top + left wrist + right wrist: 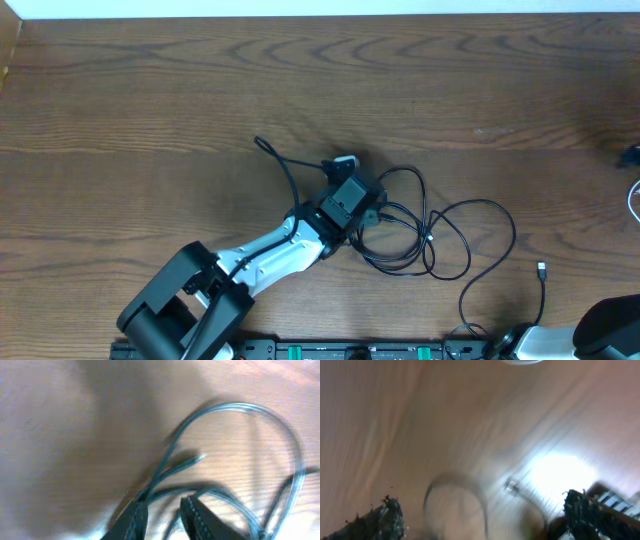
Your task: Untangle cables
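Noted the left arm (pixel 250 262) stretched in from well below and left of the left gripper (pixel 162 505). Traced the arm's own black cable running up and to the left of the left gripper, ending at its wrist camera (pixel 258 142). Found the left gripper's jaws parted by a narrow gap, released, clamping nothing. Saw cable strands lying between and just beyond its fingers (pixel 135 520), one strand right at a fingertip. Located the main tangle of black cables (pixel 425 230) just to the right of the left gripper, looped flat on the wooden table (pixel 150 100) with loops overlapping. Followed a loose tail farther right of the left gripper to a small plug end (pixel 541 268). Recorded the right arm (pixel 610 325) well to the right of and below the left gripper. Found the right gripper (pixel 485 517) spread wide, holding nothing, above a blurred cable loop (pixel 455 500). Spotted a white cable (pixel 636 200) far right of the left gripper, cut off by the frame edge.
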### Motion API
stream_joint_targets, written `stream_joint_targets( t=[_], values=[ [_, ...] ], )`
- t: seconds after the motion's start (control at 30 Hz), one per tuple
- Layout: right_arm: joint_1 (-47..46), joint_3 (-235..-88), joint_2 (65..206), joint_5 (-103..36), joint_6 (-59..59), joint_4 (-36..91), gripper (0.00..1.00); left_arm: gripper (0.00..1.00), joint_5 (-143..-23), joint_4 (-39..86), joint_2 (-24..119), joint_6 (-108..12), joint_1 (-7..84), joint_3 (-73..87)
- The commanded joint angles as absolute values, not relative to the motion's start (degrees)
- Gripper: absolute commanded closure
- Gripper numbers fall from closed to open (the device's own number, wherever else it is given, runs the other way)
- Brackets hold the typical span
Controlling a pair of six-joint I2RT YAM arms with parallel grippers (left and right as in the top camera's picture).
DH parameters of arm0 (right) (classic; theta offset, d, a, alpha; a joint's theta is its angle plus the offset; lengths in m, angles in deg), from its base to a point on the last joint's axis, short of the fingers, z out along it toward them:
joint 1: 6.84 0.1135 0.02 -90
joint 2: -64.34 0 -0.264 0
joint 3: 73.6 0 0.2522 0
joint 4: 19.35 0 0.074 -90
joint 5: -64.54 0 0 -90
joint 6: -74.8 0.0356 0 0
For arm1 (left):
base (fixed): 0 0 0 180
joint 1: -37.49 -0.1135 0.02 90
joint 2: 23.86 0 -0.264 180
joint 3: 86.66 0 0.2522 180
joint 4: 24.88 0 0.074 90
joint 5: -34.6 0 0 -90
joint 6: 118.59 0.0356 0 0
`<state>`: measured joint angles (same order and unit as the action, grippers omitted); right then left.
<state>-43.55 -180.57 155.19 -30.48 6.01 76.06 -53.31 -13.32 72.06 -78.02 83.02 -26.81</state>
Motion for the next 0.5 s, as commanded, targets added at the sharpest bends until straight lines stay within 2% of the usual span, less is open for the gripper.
stream_joint_targets(
  t=[0.0,0.1,0.17,0.3,0.37,0.47],
  values=[
    [-40.91,-178.98,154.88,-51.09,-11.56,81.15,0.01,0.72,-51.89,-15.98,68.83,-76.6,81.54,-26.48],
    [-38.2,-177.05,154.88,-58.21,-21.77,85.46,0.01,0.72,-51.89,-16.57,66.18,-74.88,79.2,-26.48],
    [-35.82,-175.0,154.86,-59.55,-24.59,86.33,0.01,0.71,-51.89,-16.05,64.48,-73.37,77.32,-26.48],
    [-30.15,-169.03,154.86,-59.74,-24.7,84.56,0.01,0.39,-51.91,-12.2,60.46,-73.17,73.14,-26.48],
    [-27.25,-166.06,154.88,-59.72,-25.01,82.93,0.01,0.33,-51.91,-9.56,58.42,-73.15,71.33,-26.48],
    [-21.74,-160.42,154.88,-62.15,-28.04,79.84,0.01,0.31,-51.91,-5.27,55.54,-73.17,68.69,-26.48]
  ],
)
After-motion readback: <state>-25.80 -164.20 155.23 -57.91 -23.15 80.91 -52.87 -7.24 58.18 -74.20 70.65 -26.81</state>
